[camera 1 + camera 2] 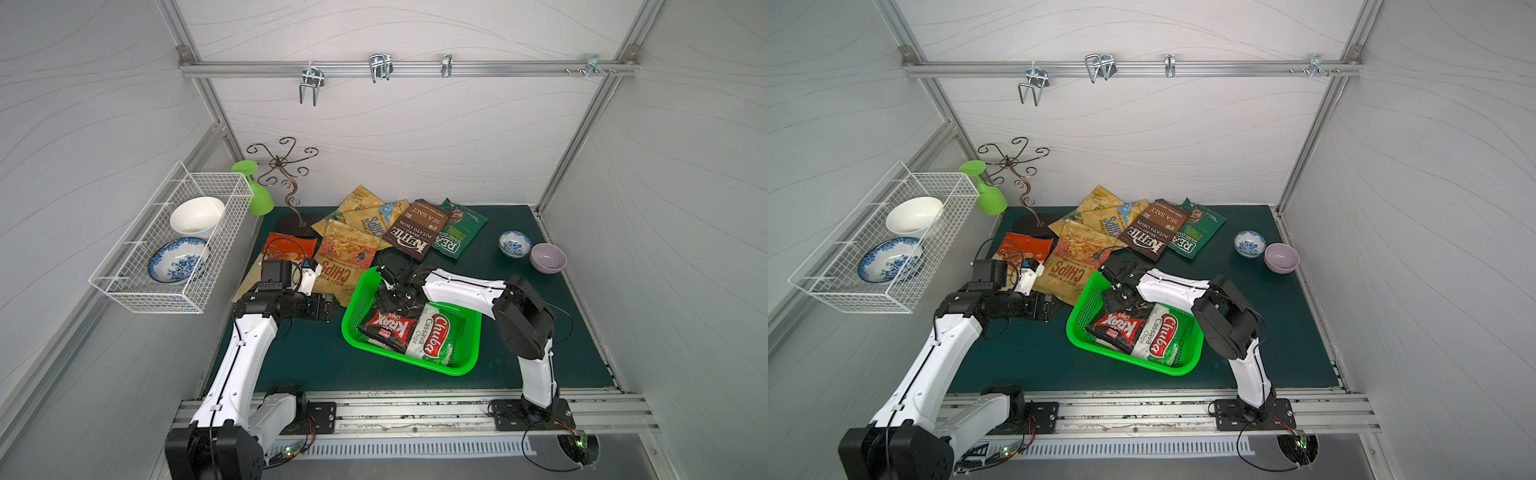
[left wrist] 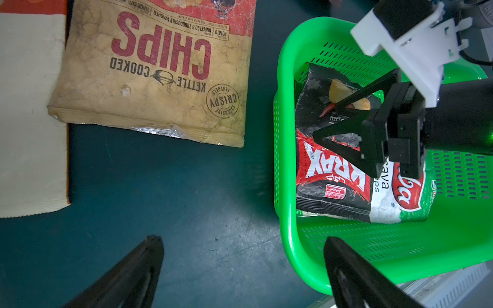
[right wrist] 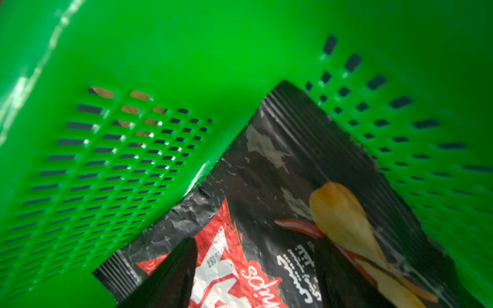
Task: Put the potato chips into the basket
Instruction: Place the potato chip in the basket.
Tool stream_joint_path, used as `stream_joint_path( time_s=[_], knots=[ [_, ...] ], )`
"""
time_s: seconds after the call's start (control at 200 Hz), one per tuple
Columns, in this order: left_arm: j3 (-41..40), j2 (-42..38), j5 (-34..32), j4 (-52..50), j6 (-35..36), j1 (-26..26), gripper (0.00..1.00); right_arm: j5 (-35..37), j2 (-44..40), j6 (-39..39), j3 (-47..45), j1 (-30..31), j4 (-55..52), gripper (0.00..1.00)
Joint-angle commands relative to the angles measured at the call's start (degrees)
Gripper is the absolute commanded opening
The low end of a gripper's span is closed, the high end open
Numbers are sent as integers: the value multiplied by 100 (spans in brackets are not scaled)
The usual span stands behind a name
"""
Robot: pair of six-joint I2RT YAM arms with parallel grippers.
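The green basket [image 1: 353,299] [image 1: 1084,307] sits mid-mat and holds two bags. A black-red Krax bag [image 1: 388,326] [image 2: 333,173] [image 3: 266,173] lies partly over a green-white Chuba bag [image 1: 436,336] [image 2: 400,197]. My right gripper [image 1: 390,286] [image 3: 256,241] is low inside the basket over the Krax bag's far end, open, with its fingers spread above the flat bag. My left gripper [image 1: 330,306] [image 2: 242,240] hovers wide open over the mat by the basket's left rim [image 2: 286,240]. Behind the basket lie a tan CHIPS bag [image 1: 345,266], an orange bag [image 1: 286,247], a brown Kettle bag [image 1: 415,230], a dark green bag [image 1: 459,230] and further tan bags [image 1: 361,208].
A white wire rack [image 1: 124,291] with two bowls hangs on the left wall. A green goblet [image 1: 255,195] and a metal scroll stand [image 1: 286,174] occupy the back left. A blue-white bowl [image 1: 514,243] and a lilac bowl [image 1: 547,257] sit at the right. The orange bag's pale lower part [image 2: 26,106] lies beside the CHIPS bag.
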Motion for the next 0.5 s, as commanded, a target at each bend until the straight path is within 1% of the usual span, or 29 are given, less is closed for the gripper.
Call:
stream_joint_path(
  time_s=[0.0,0.28,0.43,0.495],
  knots=[
    [32,-95,57,156,50,4,98,-292,124,-97,-40,7,161,73],
    [32,-109,37,156,50,5,98,-964,178,74,-99,2,235,73],
    [32,-109,46,156,50,5,98,-1058,-238,81,-158,2,194,73],
    [32,-110,45,156,50,4,98,-1041,-545,71,-169,2,170,75]
  ],
)
